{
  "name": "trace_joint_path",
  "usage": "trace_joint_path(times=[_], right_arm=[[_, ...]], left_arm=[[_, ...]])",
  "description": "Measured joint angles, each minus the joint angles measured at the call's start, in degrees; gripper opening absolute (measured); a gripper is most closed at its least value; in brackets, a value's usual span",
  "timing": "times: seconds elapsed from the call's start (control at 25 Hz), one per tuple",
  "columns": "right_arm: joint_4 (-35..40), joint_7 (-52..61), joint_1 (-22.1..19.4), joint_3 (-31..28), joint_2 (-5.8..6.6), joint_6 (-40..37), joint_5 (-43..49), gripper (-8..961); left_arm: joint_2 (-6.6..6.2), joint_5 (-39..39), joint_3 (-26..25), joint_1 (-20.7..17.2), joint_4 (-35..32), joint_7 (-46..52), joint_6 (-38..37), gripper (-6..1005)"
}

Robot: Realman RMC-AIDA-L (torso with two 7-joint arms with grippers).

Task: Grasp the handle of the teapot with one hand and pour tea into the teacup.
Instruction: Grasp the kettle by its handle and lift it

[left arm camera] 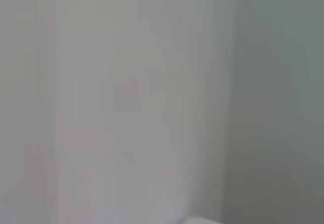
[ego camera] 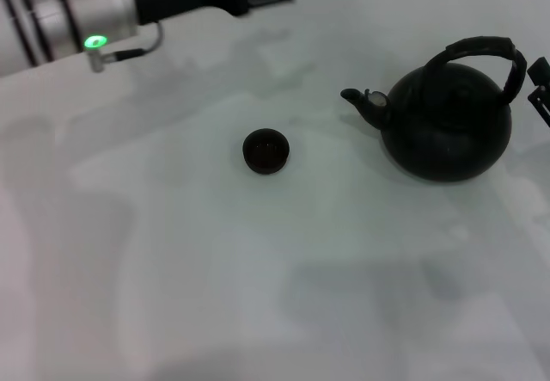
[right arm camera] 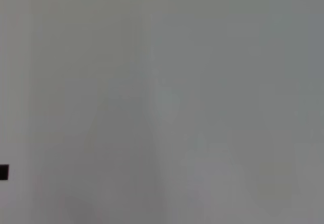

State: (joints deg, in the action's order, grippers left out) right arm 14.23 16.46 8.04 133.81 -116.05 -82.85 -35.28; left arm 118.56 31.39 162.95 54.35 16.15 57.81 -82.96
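Item 1, teapot: sitting upright on the pale table at about three o'clock in the head view. Spout pointing toward nine o'clock. Arched handle rising over the round black body, leaning toward the one o'clock side. Not being held by anything.

Item 2, teacup: resting near the centre of the head view, open side up, lying at about nine o'clock from the teapot, well apart from the spout. Standing alone, touching nothing but the table.

Item 3, left arm: stretching across the eleven-to-twelve o'clock edge of the head view, green light glowing on the silver wrist section. Claw passing out of sight beyond the top edge; wide open, contents not possible to tell.

Item 4, right gripper: showing only as a sliver of black parts at the three o'clock edge of the head view, just beside the handle's outer end. Wide open; whether touching the handle, cannot tell.

Item 5, wrist views: both showing only blank pale surface; a small black block peeking in at one edge of the right wrist view, nature unclear.
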Motion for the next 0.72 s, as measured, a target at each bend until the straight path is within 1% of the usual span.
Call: trace_joint_path(times=[0.04, 0.08, 0.12, 0.24, 0.36, 0.48, 0.6, 0.68, 0.72], right_arm=[[-0.04, 1.05, -0.16, 0.27, 0.01, -0.54, 0.01, 848], [-0.06, 1.75, -0.26, 0.44, 0.03, -0.89, 0.02, 847], [-0.06, 3.24, -0.36, 0.64, 0.06, -1.48, 0.03, 847], [-0.08, 6.37, -0.6, 0.88, 0.15, -2.57, 0.04, 845], [-0.08, 7.05, -0.83, 0.94, 0.05, -2.92, 0.05, 843], [-0.05, 7.17, -0.72, 1.88, 0.07, -2.8, 0.08, 841], [-0.9, 7.22, -0.02, 4.23, 0.39, -2.7, 0.14, 839], [-1.71, 7.2, 0.58, 4.8, 0.4, -2.27, 0.14, 838], [-1.82, 7.19, 0.7, 4.83, 0.37, -2.01, 0.14, 838]], left_arm=[[-0.01, 3.6, -0.01, -2.3, -0.07, -1.03, -0.52, 777], [0.04, 5.39, 0.0, -3.74, -0.19, -1.82, -0.69, 777], [0.04, 5.39, 0.0, -3.74, -0.19, -1.82, -0.69, 777], [0.35, 10.19, -0.02, -7.47, -1.0, -4.91, -1.05, 776], [0.36, 17.25, -0.05, -12.76, -4.79, -9.84, -1.12, 775], [0.28, 22.52, -0.14, -17.56, -7.79, -14.82, -1.13, 775], [0.3, 28.39, -0.21, -21.83, -10.62, -19.1, -1.15, 775], [0.34, 31.89, -0.25, -24.17, -12.75, -22.18, -1.15, 775], [0.36, 32.8, -0.24, -24.76, -13.33, -23.16, -1.15, 775]])
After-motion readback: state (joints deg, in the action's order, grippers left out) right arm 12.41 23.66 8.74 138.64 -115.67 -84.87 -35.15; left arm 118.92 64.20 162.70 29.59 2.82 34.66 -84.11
